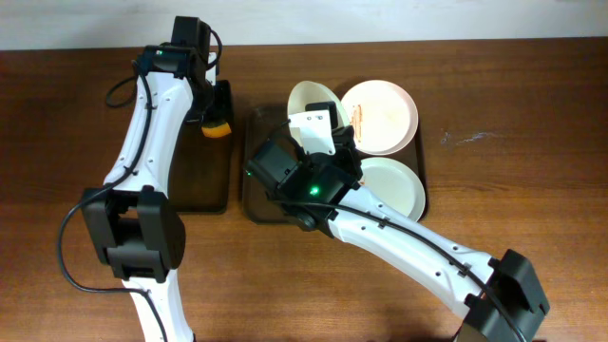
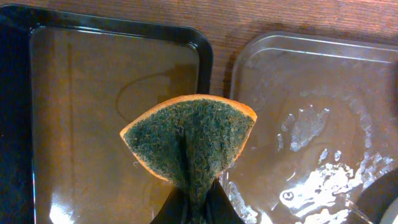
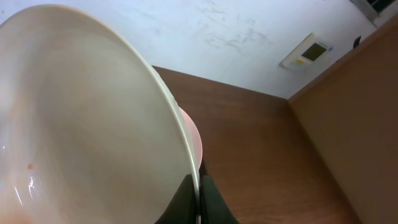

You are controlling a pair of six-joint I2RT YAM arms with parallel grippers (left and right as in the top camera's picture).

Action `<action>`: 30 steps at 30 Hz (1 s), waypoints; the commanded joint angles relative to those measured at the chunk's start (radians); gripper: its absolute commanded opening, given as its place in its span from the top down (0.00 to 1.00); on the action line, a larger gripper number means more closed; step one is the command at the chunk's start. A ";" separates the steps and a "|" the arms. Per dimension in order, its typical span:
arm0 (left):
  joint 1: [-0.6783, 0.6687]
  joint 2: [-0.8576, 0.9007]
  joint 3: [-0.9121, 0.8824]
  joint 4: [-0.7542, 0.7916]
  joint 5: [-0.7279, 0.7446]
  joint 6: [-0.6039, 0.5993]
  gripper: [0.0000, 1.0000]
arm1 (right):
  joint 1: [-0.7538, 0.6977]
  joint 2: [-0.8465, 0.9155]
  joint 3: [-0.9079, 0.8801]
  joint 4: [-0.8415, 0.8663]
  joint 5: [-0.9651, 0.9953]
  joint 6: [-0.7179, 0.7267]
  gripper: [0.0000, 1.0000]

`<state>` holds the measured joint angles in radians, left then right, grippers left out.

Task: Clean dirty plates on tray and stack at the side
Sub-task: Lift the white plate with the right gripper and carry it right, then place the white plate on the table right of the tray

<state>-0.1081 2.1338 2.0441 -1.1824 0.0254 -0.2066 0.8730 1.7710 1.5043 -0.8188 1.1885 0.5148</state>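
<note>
My R gripper is clamped on one plate's rim, tilted up above the tray's far edge. L gripper pinches the sponge. Best approach: hold plate steady, wipe w/ light pressure.

I count three plates: a tilted plate pinched in my right gripper, and a streaked plate and another streaked plate just beside it. There are two trays: a brown tray beneath that gripper and a black tray by my left gripper. One sponge sits in the left gripper's grip.
</note>
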 commanded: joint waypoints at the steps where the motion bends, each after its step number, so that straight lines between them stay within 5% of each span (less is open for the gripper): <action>1: 0.006 -0.023 0.013 0.000 0.020 -0.018 1.00 | -0.042 -0.011 0.005 0.003 -0.181 0.048 0.96; 4: 0.006 -0.023 0.013 -0.002 0.031 -0.018 1.00 | -0.246 -0.016 0.005 0.000 -0.747 0.047 0.96; 7: 0.006 -0.023 0.013 -0.008 0.031 -0.018 1.00 | -0.600 -0.048 0.004 -0.030 -1.201 -0.042 0.96; 11: 0.006 -0.023 0.013 -0.001 0.030 -0.017 1.00 | -1.078 -0.029 -0.039 -0.060 -1.261 -0.099 0.96; 14: 0.006 -0.023 0.013 0.000 0.030 -0.017 1.00 | -1.287 -0.024 -0.141 0.013 -1.256 -0.100 0.96; 21: 0.006 -0.023 0.013 -0.001 0.030 -0.017 1.00 | -1.396 -0.012 -0.409 0.308 -1.255 -0.092 0.96; 24: 0.006 -0.023 0.013 -0.001 0.030 -0.017 1.00 | -1.396 -0.012 -0.408 0.308 -1.278 -0.092 0.71; 28: 0.006 -0.023 0.013 0.001 0.030 -0.017 1.00 | -1.387 -0.104 -0.347 0.206 -1.479 -0.158 0.63; 30: -0.005 -0.023 0.013 0.008 0.030 -0.017 1.00 | -1.282 -0.218 -0.339 0.169 -1.537 -0.250 0.48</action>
<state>-0.1081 2.1338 2.0441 -1.1828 0.0483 -0.2077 -0.5026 1.6741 1.1297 -0.6342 -0.2573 0.3573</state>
